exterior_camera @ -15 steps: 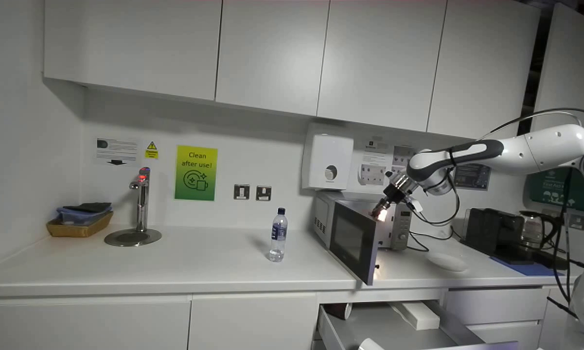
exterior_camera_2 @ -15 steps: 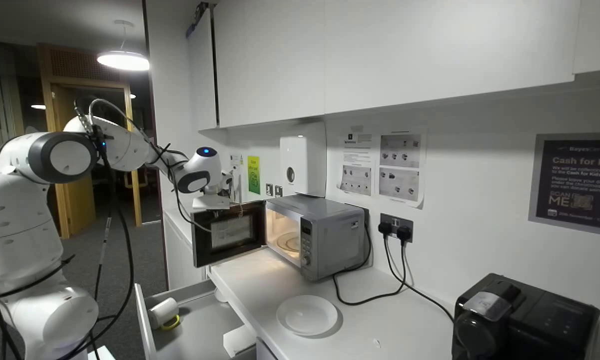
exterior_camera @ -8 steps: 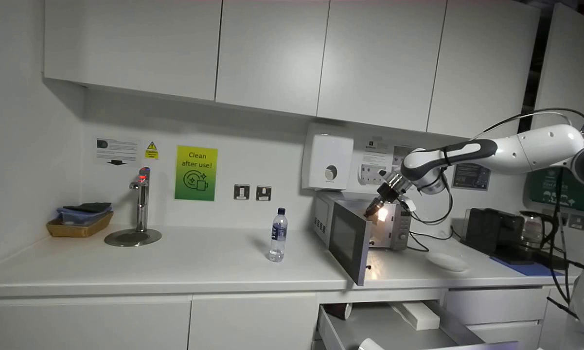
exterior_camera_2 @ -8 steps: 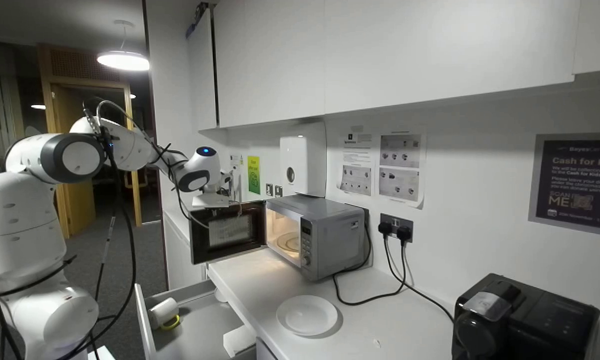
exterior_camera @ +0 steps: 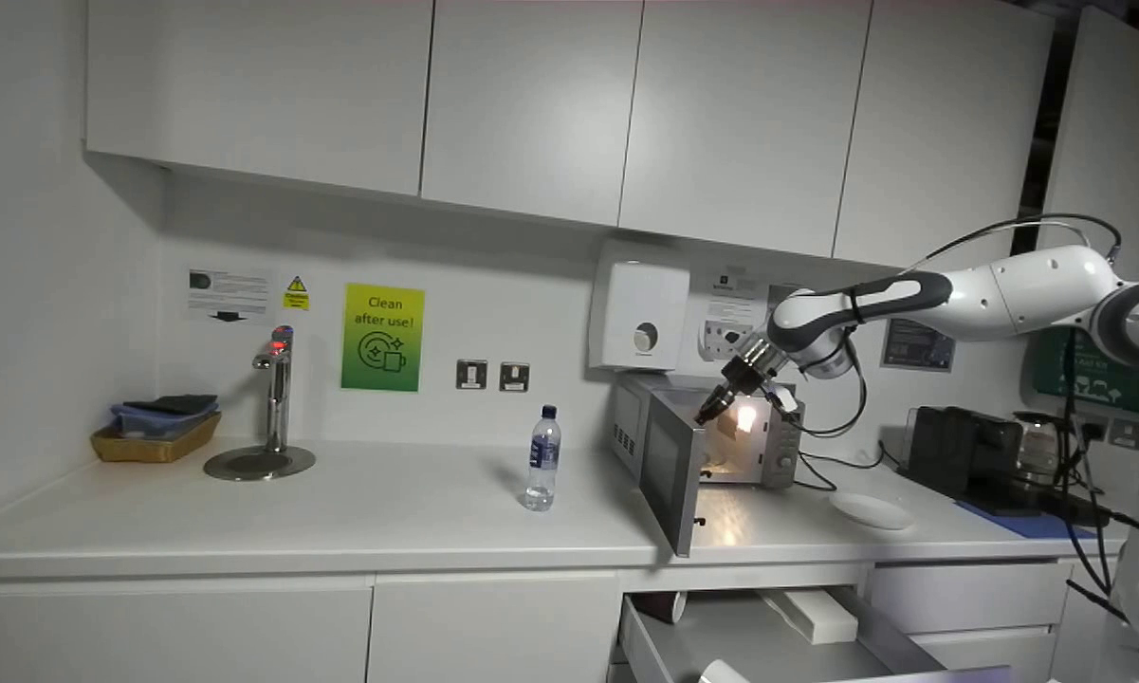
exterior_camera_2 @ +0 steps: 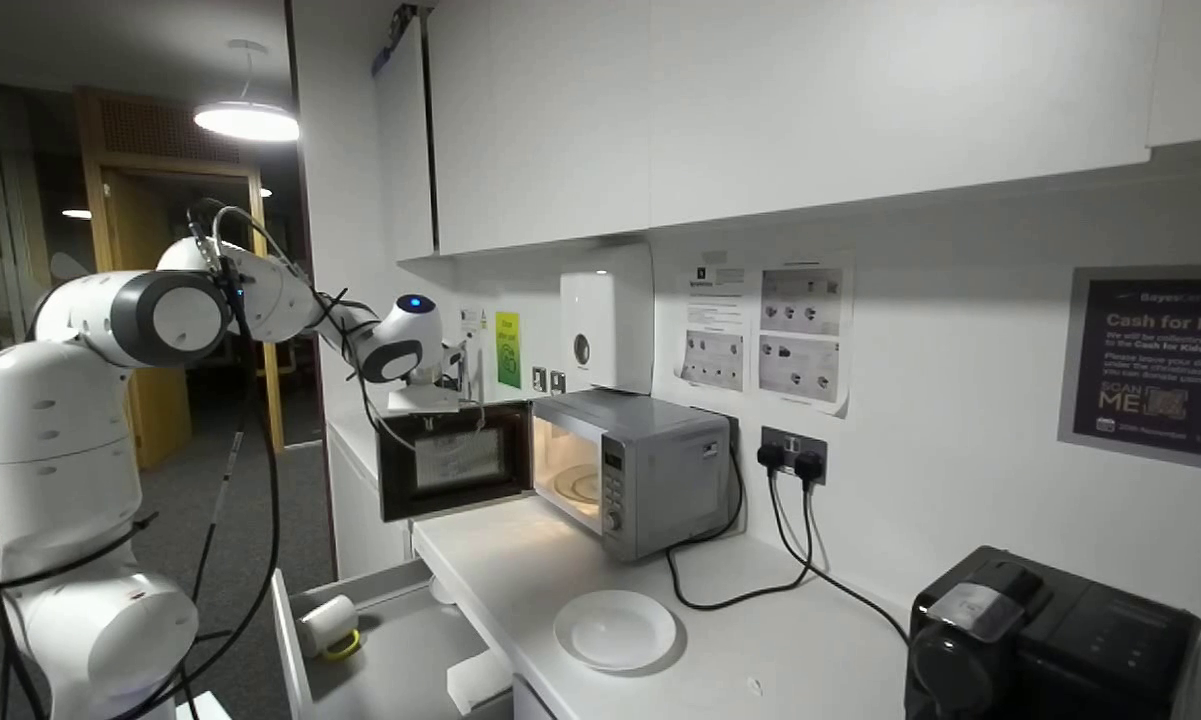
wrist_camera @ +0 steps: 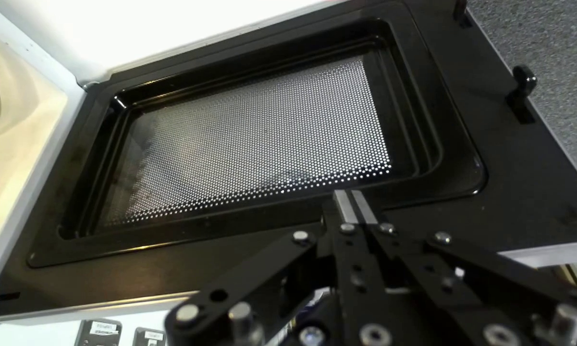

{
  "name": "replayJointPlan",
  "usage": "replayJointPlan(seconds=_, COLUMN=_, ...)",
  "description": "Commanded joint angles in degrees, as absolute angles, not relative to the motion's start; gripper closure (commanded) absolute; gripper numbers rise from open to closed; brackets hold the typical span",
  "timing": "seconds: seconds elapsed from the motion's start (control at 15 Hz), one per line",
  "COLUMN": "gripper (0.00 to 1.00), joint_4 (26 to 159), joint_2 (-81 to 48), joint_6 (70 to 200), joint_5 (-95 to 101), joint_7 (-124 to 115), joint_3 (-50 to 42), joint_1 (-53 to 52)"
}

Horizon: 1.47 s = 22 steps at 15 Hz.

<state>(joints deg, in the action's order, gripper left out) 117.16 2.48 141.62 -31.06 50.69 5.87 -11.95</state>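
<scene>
One arm (exterior_camera: 1024, 294) outstretched, tool (wrist_camera: 350, 193) slanting down, perhaps touching microwave door (wrist_camera: 269, 137).

In exterior views, the yellow-green poster (exterior_camera: 382, 337) at nine o'clock reads "Clean after use!"; the charity poster (exterior_camera_2: 1150, 365) at three, "Cash for Kids", "SCAN ME".

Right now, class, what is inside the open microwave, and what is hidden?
In an exterior view, a round turntable shows inside the lit microwave. From there, the control panel hides whatever lies behind it.
</scene>
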Motion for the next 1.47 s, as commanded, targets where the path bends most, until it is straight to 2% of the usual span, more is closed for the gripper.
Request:
replayJointPlan(seconds=0.0, gripper=1.0, joint_4=113.8, joint_2=0.9, joint_6=138.6, joint_5=-31.3, joint_7=50.8, joint_3=6.8, joint_1=-11.3)
replayJointPlan(seconds=1.4, gripper=1.0, joint_4=116.6, joint_2=4.8, joint_6=135.3, joint_5=-28.5, joint_7=49.9, joint_3=4.7, joint_1=-7.5)
